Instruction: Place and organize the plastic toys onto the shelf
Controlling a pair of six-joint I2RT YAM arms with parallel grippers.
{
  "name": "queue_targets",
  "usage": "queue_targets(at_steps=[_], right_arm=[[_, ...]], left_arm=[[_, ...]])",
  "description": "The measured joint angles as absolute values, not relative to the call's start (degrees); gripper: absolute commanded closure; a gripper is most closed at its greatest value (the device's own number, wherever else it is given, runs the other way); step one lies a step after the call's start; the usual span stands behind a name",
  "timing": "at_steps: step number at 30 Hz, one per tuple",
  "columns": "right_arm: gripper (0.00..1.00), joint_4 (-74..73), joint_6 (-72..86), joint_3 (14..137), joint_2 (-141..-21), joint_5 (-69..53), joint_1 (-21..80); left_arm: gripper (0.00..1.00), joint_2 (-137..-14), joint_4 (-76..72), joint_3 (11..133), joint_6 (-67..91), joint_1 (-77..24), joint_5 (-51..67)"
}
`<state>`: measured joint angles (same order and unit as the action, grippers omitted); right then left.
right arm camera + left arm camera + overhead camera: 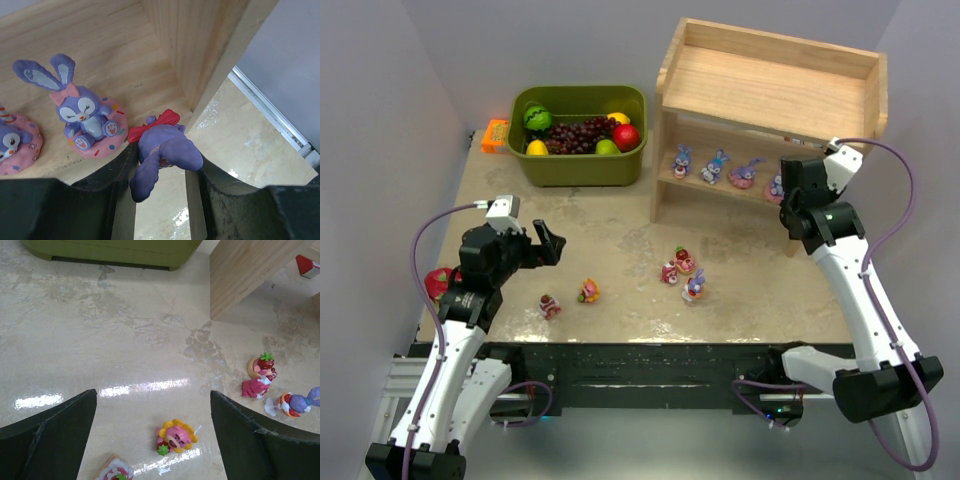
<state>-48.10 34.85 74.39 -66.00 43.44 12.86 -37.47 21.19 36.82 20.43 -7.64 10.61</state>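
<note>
The wooden shelf [770, 95] stands at the back right. Four blue-purple bunnies [716, 166] sit on its lower tier. My right gripper [786, 190] is at that tier's right end, shut on a purple bunny with a red bow [165, 147], held at the front edge of the board [100, 50] next to a bunny on a pink base [86, 120]. My left gripper [552, 243] hangs open above the table. A flower bear [176, 436] lies below its empty jaws and a strawberry-topped toy [116, 471] to the left. Pink bears [678, 265] and a bunny [695, 288] stand mid-table.
An olive-green bin [578, 165] with fake fruit stands at the back left, with an orange object [495, 135] beside it. A pink dragon fruit [438, 282] lies by the left arm. The shelf's side board [245, 275] rises ahead of the left gripper.
</note>
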Motion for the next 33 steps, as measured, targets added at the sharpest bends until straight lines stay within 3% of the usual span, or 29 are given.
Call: queue_targets(at_steps=[21,33], right_arm=[[0.95,-44.9,35.5,74.1,-68.4,42.5,10.1],[0.91,-39.5,36.1,67.9,-64.6,42.4,9.6]], left_arm=[[0.01,-37.6,21.2,36.8,20.4,-7.6,10.6],[0.0,-37.7,21.2,36.8,20.4,-7.6,10.6]])
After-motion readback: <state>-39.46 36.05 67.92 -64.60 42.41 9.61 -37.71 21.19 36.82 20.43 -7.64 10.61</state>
